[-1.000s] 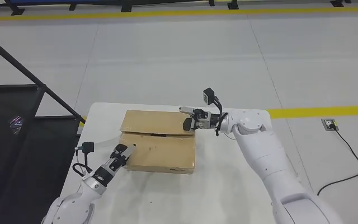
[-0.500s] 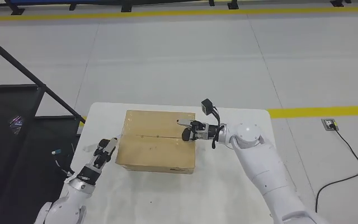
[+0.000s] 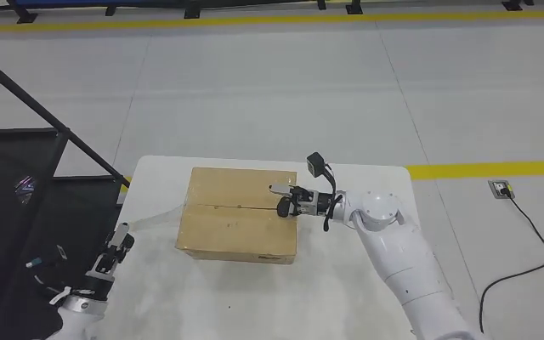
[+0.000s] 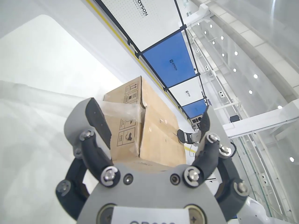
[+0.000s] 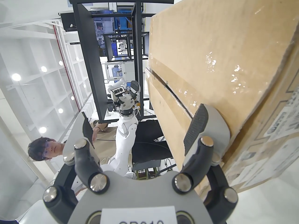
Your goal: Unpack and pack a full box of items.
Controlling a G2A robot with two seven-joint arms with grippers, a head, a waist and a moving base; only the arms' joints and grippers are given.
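White table (image 3: pixel 340 280) carries the box (image 3: pixel 238 212) at its middle, both top flaps down. The right gripper (image 3: pixel 283 197) is at the box's right end, jaws wide apart and holding nothing, with one finger (image 5: pixel 205 127) lying flat on the box top just beside the seam (image 3: pixel 229 205). The left gripper (image 3: pixel 119 246) hangs well apart from the box's left end, spread and empty. The step looks like working the flaps at the seam. It would go best with the finger kept flat, even pressure, and the left gripper steadying the box's left end. Loose clear tape (image 4: pixel 121 110) on that end could snag.
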